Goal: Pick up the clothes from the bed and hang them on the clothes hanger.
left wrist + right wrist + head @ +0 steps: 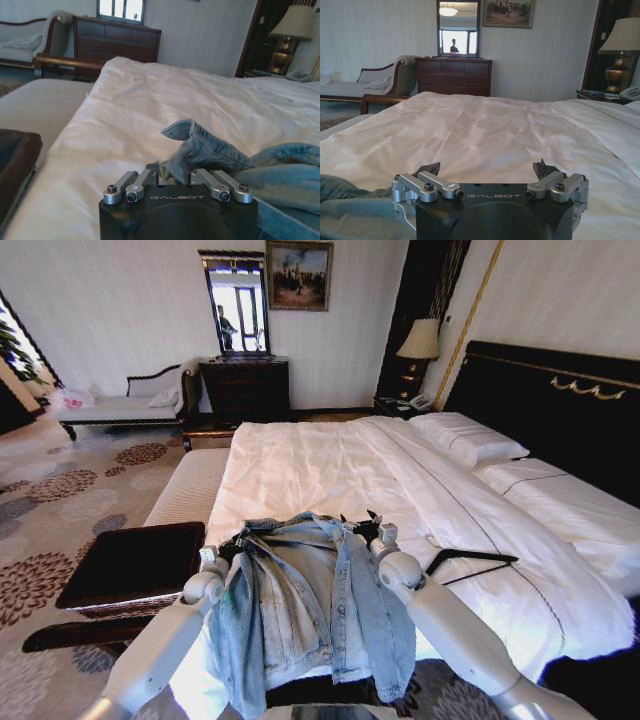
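The clothes point(300, 605), a light-blue denim jacket, hang at the foot of the bed point(330, 465) between my two arms, spilling over the bed's near edge. My left gripper point(226, 549) is opening around a fold of the denim near the collar point(192, 145), and the cloth rises just ahead of the left gripper point(175, 175). My right gripper point(371, 529) sits at the jacket's other shoulder. The right gripper point(487, 172) is open with nothing between its fingertips point(432, 168); denim point(345, 212) lies beside it. The black clothes hanger point(470, 562) lies flat on the sheet to the right of my right arm.
A dark low bench point(135, 565) stands left of the bed's foot. White pillows point(465, 438) lie against the black headboard point(560, 400). A dark dresser point(245, 388) with a mirror and a chaise point(120, 405) line the far wall. A lamp point(420, 340) stands by the headboard.
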{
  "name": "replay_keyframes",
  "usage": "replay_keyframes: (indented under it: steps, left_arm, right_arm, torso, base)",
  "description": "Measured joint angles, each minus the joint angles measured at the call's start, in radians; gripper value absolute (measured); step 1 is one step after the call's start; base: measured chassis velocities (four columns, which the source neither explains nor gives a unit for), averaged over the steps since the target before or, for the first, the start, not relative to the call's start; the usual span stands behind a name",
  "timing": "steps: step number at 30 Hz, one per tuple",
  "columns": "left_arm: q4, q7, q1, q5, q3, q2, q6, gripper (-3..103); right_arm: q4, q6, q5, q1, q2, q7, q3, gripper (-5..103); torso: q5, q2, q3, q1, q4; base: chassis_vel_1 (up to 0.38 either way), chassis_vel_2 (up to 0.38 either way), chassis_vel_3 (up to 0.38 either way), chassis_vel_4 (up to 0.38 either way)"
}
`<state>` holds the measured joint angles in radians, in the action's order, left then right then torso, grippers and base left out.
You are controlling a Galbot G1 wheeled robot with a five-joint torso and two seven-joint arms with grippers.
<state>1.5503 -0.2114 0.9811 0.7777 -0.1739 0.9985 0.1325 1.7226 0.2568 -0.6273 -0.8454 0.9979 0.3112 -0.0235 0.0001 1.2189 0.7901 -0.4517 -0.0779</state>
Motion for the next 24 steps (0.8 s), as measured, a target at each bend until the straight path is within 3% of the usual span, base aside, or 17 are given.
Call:
replay_keyframes:
  steps: [1,5,7,11,13,15,16,19,21,22,24]
  left_arm:
    - [0.000,0.000,0.000,0.000,0.000,0.000,0.000,30]
    - [0.120,-0.007,0.084,-0.017,-0.059,-0.017,0.008,51]
    - [0.158,-0.008,0.108,-0.018,-0.074,-0.021,0.008,51]
    - [0.306,-0.019,0.193,-0.017,-0.119,-0.026,0.007,73]
    - [0.341,-0.019,0.227,-0.016,-0.137,-0.026,0.005,73]
    - [0.390,-0.010,0.317,-0.028,-0.185,-0.016,-0.002,84]
    - [0.390,-0.010,0.317,-0.028,-0.185,-0.016,-0.002,84]
    - [0.425,0.017,0.443,-0.101,-0.251,0.013,-0.024,98]
    - [0.428,0.018,0.457,-0.117,-0.259,0.018,-0.027,98]
    - [0.445,0.013,0.517,-0.211,-0.297,0.046,-0.041,99]
    - [0.470,0.011,0.572,-0.276,-0.332,0.076,-0.067,100]
  right_arm:
    - [0.000,0.000,0.000,0.000,0.000,0.000,0.000,100]
    - [-0.005,-0.012,0.003,-0.013,0.004,-0.016,-0.007,100]
    - [-0.006,-0.013,0.007,-0.020,0.005,-0.019,-0.012,100]
    - [0.007,-0.013,0.024,-0.077,0.000,-0.025,-0.065,100]
    - [0.013,-0.014,0.030,-0.091,-0.005,-0.026,-0.078,100]
    - [0.017,-0.017,0.035,-0.101,-0.008,-0.026,-0.090,100]
    - [0.017,-0.017,0.035,-0.101,-0.008,-0.026,-0.090,100]
    - [0.019,-0.021,0.038,-0.107,-0.007,-0.021,-0.098,100]
    - [0.019,-0.022,0.039,-0.108,-0.007,-0.021,-0.098,100]
    - [0.022,-0.026,0.041,-0.115,-0.008,-0.021,-0.100,100]
    - [0.026,-0.029,0.043,-0.121,-0.010,-0.022,-0.101,100]
  torso:
    - [0.0000,0.000,0.000,0.000,0.0000]
    - [0.0000,0.000,0.000,0.000,0.0000]
    - [-0.0001,0.000,0.000,0.000,0.0001]
    - [0.0001,0.000,0.000,0.000,-0.0003]
    - [-0.0001,0.000,0.000,0.000,-0.0012]
    - [0.0000,0.000,0.000,0.000,-0.0007]
    - [0.0000,0.000,0.000,0.000,-0.0007]
    - [-0.0002,0.000,0.000,0.000,0.0006]
    - [0.0000,0.000,0.000,0.000,0.0006]
    - [-0.0001,0.000,0.000,0.000,0.0003]
    - [-0.0002,0.000,0.000,0.000,0.0000]
  base:
    - [0.000,0.000,0.000,0.000]
    - [0.000,0.000,0.000,0.000]
    - [0.000,0.000,0.000,0.000]
    - [0.000,0.000,0.000,0.000]
    - [0.000,0.000,0.000,0.000]
    - [0.000,0.000,0.000,0.000]
    - [0.000,0.000,0.000,0.000]
    - [-0.007,-0.014,0.022,0.016]
    - [-0.022,-0.042,0.067,0.049]
    - [-0.063,-0.056,0.061,0.052]
    - [-0.079,-0.080,0.109,0.091]
